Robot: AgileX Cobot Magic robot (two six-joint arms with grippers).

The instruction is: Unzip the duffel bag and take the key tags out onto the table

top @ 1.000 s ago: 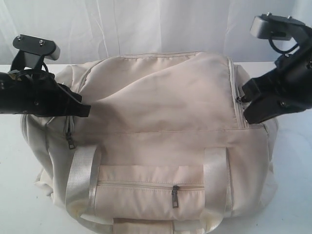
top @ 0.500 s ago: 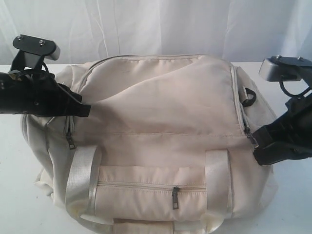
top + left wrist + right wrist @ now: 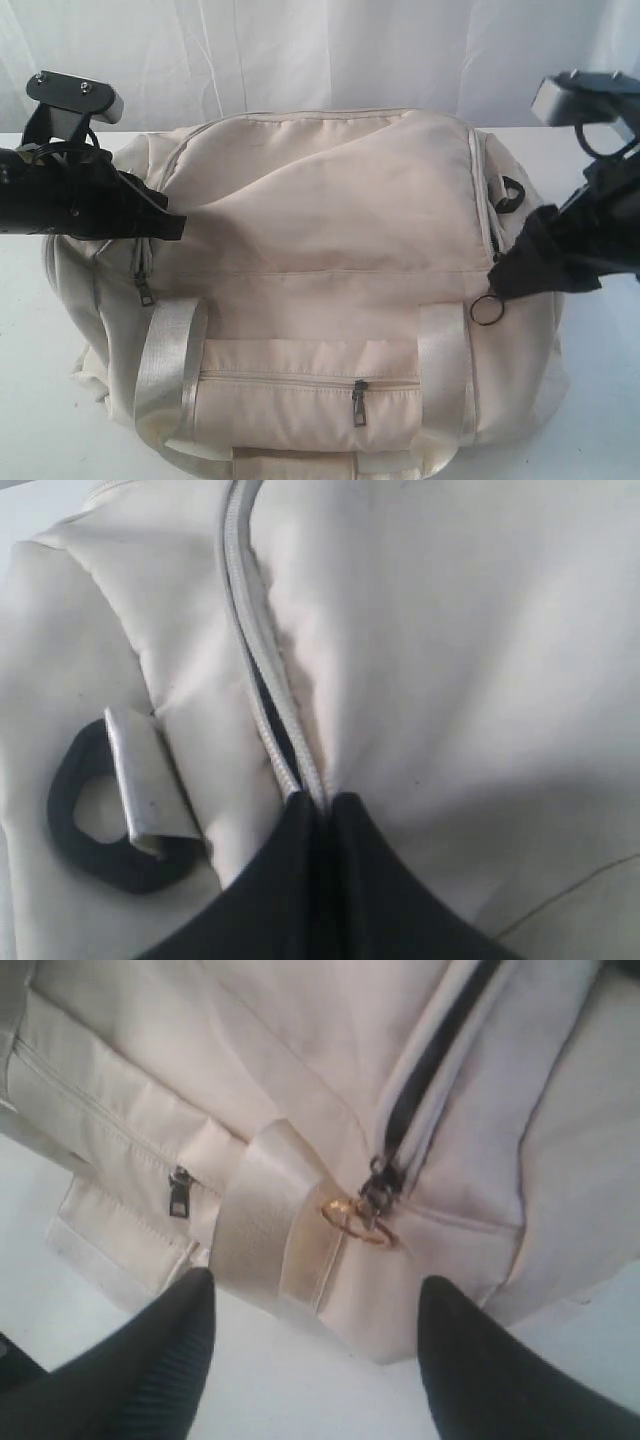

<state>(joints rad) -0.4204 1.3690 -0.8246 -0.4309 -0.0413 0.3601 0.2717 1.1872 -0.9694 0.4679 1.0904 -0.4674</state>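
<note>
the duffel bag [image 3: 330,250] sits in the middle of the table [image 3: 40,400], cream fabric slumped, with its front pocket facing the exterior view. the pocket's dark zipper pull [image 3: 359,403] hangs between the two pale webbing handles [image 3: 165,360].

the left gripper [image 3: 176,227] is at the bag's left end. in the left wrist view its black fingers [image 3: 290,880] are pressed together on the main zipper seam [image 3: 262,680], pinching the tape where the two rows of teeth meet. just beside them a black plastic loop [image 3: 95,825] hangs in a short webbing tab.

the right gripper [image 3: 505,280] is at the bag's right end, low against the side panel. in the right wrist view its fingers [image 3: 165,1355] are spread wide and touch nothing. between them, against the bag, is the main zipper's pull [image 3: 378,1185] with a metal ring [image 3: 355,1222] through it. above the pull the zipper gapes, showing a dark slit [image 3: 440,1050]. in the exterior view the ring hangs just under the gripper's tips.
</note>
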